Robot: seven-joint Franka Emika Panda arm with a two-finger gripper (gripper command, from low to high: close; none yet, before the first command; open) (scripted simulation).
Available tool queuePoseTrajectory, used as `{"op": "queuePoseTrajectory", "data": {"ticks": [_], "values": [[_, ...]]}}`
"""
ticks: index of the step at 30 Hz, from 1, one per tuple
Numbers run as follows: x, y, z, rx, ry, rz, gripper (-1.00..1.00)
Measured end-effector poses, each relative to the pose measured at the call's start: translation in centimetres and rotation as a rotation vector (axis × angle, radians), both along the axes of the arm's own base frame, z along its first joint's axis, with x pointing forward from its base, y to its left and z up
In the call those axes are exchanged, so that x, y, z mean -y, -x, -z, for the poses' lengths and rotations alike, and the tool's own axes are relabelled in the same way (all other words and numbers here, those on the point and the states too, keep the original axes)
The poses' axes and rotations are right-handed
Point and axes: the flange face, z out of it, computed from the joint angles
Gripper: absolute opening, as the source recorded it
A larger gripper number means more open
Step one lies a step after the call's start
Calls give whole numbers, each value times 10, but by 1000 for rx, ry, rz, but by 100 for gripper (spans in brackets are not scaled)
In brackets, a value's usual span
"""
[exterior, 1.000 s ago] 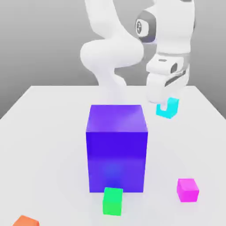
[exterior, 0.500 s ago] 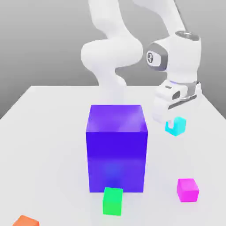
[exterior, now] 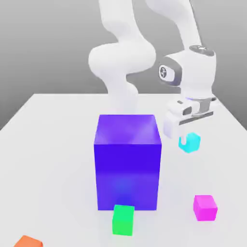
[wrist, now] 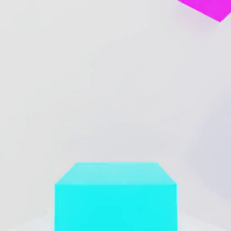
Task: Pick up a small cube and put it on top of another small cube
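Clamped on the cyan cube (exterior: 189, 143) in the gripper (exterior: 187, 138), up off the table (exterior: 53, 144) beside the big blue block (exterior: 128, 161); probably light, rigid, slick-sided, so best pinched across flat opposite faces.

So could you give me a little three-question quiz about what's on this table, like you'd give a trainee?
1. True or false: the small cyan cube rests on the white table.
2. Which thing is largest? A) the big blue-violet cube B) the small green cube C) the small magenta cube
3. Fill in: at the exterior view's lower left corner lies a small ____ cube.

Key: 1 false, the two-finger gripper holds it in the air; 2 A; 3 orange.
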Motion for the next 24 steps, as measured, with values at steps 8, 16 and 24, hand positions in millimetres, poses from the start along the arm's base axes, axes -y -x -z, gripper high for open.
{"op": "queuePoseTrajectory", "data": {"ticks": [8,16,24], "values": [[0,0,0,1,0,0,-100],[0,0,0,1,0,0,-100],[-1,0,0,1,0,0,100]]}}
